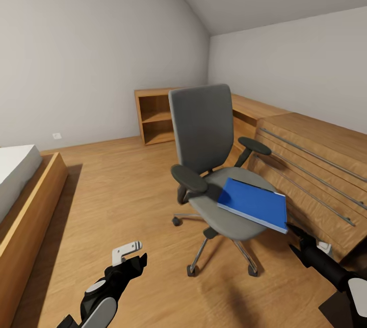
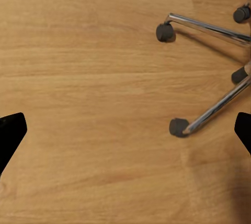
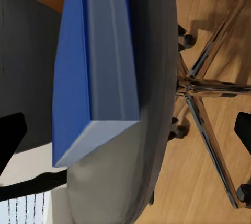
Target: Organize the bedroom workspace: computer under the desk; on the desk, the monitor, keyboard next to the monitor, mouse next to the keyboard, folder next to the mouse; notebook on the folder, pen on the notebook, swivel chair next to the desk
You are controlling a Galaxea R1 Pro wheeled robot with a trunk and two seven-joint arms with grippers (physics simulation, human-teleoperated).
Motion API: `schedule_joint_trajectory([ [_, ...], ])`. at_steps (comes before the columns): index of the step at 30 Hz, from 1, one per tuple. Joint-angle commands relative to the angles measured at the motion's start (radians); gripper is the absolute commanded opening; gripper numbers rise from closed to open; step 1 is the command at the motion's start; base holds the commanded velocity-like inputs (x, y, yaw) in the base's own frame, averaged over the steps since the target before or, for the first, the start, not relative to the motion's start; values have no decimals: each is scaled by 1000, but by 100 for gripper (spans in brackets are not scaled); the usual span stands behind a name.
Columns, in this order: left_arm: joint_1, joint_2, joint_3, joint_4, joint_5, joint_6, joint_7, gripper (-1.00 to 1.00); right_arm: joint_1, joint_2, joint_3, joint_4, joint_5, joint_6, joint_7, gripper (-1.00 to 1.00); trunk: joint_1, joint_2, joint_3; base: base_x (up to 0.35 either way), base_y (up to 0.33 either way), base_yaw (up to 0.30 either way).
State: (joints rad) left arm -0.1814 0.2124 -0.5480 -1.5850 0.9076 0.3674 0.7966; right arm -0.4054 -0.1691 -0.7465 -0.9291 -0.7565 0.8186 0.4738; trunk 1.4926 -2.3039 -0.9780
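The folder (image 1: pixel 254 202) lies untaken on the chair (image 1: pixel 214 165) seat, the wide-open right gripper (image 1: pixel 294 240) poised just beside its corner and the left gripper (image 1: pixel 133 255) open over bare floor, so nearly everything remains.

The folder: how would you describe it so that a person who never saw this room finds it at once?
Find the grey swivel chair in the middle of the wood floor, in front of the long wooden dresser. The folder lies flat on its seat, toward the dresser side. It is the one bright blue thing, a thin rectangle with a white edge.
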Motion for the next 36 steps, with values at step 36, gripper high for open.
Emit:
schedule_joint_trajectory([
  [36, -1, 1, -1, 0, 5, 3, 7, 100, -1, 2, 1, 1, 2, 10, 3, 100, 0, 0, -1, 43, 19, 0],
])
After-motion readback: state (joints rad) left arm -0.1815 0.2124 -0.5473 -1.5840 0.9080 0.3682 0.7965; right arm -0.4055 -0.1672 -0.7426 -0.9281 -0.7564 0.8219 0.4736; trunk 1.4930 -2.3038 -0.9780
